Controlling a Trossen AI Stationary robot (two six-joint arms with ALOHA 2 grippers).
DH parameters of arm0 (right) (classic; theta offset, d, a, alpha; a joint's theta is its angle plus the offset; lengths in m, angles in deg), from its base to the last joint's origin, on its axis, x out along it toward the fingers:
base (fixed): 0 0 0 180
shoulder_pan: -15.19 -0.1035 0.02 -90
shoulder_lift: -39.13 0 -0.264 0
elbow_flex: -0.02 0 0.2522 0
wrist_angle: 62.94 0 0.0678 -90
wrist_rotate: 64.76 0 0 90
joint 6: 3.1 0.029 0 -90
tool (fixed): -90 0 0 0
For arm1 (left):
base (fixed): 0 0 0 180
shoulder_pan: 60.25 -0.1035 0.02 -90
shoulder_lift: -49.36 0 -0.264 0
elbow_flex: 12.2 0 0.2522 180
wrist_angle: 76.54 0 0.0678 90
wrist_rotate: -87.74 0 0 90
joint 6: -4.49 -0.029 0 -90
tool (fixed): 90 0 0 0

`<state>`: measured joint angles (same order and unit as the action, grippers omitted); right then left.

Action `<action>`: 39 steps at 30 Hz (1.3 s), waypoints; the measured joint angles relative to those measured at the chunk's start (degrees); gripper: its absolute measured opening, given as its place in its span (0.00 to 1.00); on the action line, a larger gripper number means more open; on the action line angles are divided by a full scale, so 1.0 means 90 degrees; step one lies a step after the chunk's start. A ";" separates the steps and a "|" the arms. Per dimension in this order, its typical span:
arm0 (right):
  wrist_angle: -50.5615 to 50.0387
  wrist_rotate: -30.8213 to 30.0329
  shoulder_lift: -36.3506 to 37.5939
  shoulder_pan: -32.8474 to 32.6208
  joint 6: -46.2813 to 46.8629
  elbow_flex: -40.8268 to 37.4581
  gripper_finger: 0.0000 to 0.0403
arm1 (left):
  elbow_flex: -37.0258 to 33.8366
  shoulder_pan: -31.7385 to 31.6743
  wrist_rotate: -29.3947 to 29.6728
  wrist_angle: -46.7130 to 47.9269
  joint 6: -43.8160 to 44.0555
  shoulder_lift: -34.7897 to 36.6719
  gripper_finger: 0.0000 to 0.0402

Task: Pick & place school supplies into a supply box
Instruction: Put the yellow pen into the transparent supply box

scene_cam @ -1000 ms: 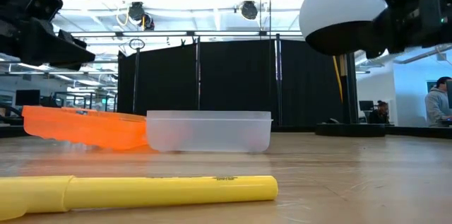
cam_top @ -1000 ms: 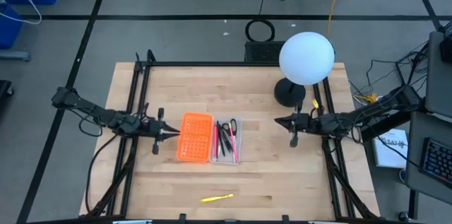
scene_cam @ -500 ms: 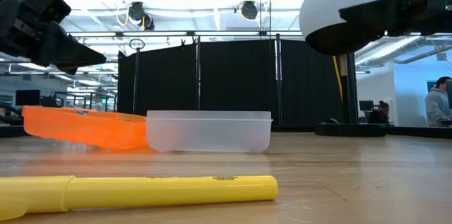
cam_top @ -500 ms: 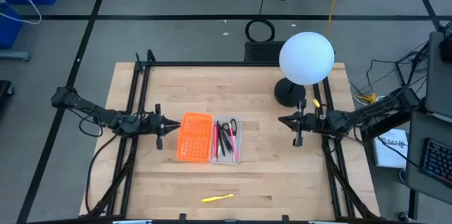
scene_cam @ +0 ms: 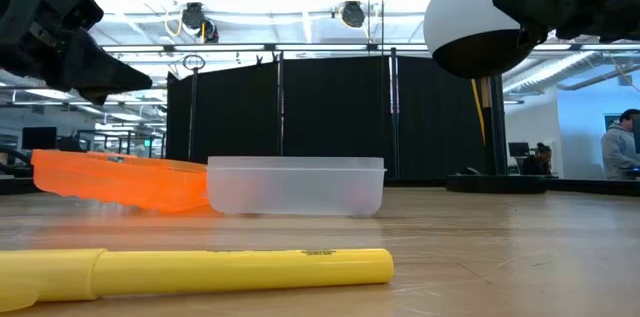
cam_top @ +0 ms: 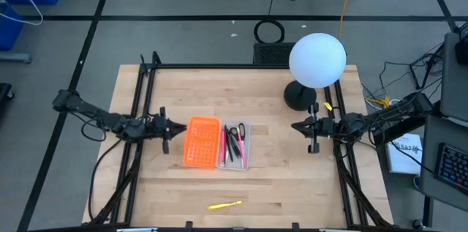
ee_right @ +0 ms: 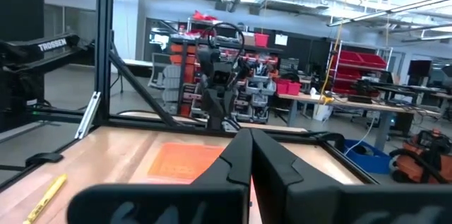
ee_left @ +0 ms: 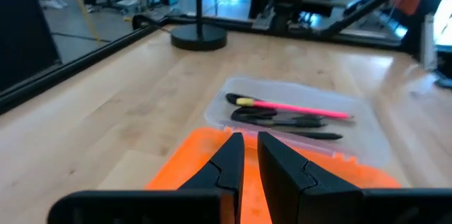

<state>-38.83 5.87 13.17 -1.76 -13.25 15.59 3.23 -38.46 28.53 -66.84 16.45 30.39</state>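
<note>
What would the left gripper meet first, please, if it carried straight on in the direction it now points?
Probably the bright orange gridded panel of the supply box. The left gripper points across the table at it from beside its edge, raised above the tabletop, so it might skim over toward the clear translucent tray; height is unclear.

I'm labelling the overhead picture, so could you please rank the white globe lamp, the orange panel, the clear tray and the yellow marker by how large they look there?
1. White globe lamp, largest, though it stands nearer the camera.
2. Orange panel and clear tray: about alike, so I won't rank them.
3. Yellow marker, smallest.
</note>
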 joint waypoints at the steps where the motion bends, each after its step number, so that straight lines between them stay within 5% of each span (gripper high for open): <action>1: 0.0000 -0.0001 -0.0002 0.0000 -0.0002 -0.0002 0.00 | 0.0112 -0.0001 0.0031 0.0133 0.0007 -0.0086 0.12; 9: -0.0057 0.0004 -0.0007 0.0000 0.0049 -0.0005 0.00 | 0.1725 0.0009 -0.0615 0.0316 -0.0798 -0.2002 0.02; 17: -0.0062 0.0004 -0.0010 0.0000 0.0306 -0.0005 0.00 | 0.4172 0.0341 -0.0771 0.1138 0.0160 -0.5413 0.01; 21: -0.0326 0.0008 -0.0010 0.0000 0.0403 -0.0006 0.00 | 0.5471 0.0703 -0.1396 0.1592 0.0528 -0.7132 0.04; 31: -0.0587 0.0007 -0.0012 0.0000 0.0721 -0.0007 0.00 | 0.9271 0.1501 -0.1419 0.4511 0.2076 -1.0127 0.02; 39: -0.0281 0.0007 -0.0009 0.0000 0.0721 -0.0007 0.00 | 1.1224 0.1774 -0.1718 0.6439 0.2360 -1.1751 0.12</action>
<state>-41.36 5.93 13.09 -1.76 -6.76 15.52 104.25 -22.49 13.07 -8.89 37.69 -75.37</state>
